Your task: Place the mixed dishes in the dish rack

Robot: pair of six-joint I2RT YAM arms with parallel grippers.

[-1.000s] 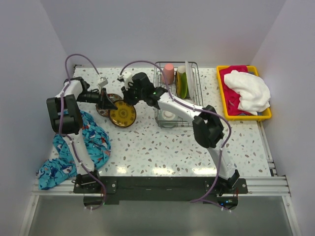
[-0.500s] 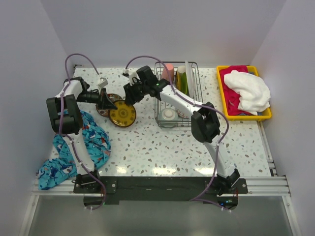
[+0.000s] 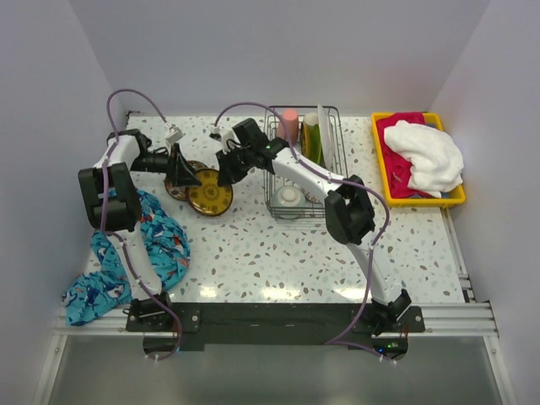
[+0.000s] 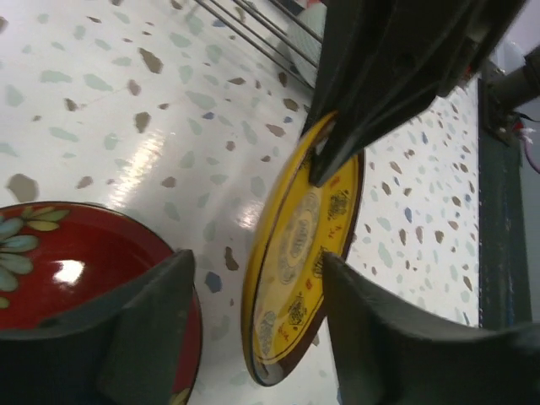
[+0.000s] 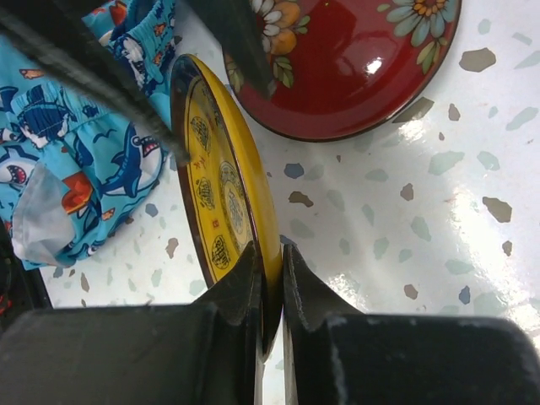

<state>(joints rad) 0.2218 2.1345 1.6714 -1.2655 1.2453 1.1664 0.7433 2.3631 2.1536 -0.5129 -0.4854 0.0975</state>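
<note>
Yellow-olive plate (image 5: 224,202) in the grip: clamping its rim between the clenched fingers of the right gripper (image 5: 272,266), holding it steeply tilted above the speckled table (image 3: 278,253). Sitting left of centre in the top view, outside the dish rack (image 3: 342,160) and just left of it.

Standing released at the left gripper (image 4: 257,270), fingers spread to either side of that same plate's lower part. Not showing whether either pad is touching it.

Crowding in close: lying flat just beside the tilted plate, a red flowered plate (image 5: 354,59), filling the upper right of the right wrist view. Not showing whether the two are touching. Spreading at the left edge of that view, a blue shark-print cloth (image 5: 76,143).

Showing in the top view: the rack at upper centre, carrying a pink cup (image 3: 289,125) at its far end, a lime-green plate (image 3: 312,143) upright beside it, and a cream cup (image 3: 289,198) at its near end. Also, at upper right, well apart from both grippers, a yellow tray (image 3: 384,173) heaped with a white towel (image 3: 430,156) over a red cloth (image 3: 405,173). Hiding most of the red plate under the left gripper there.

Showing in the left wrist view: the right gripper's dark fingers reaching down from the top edge onto the plate's rim.
</note>
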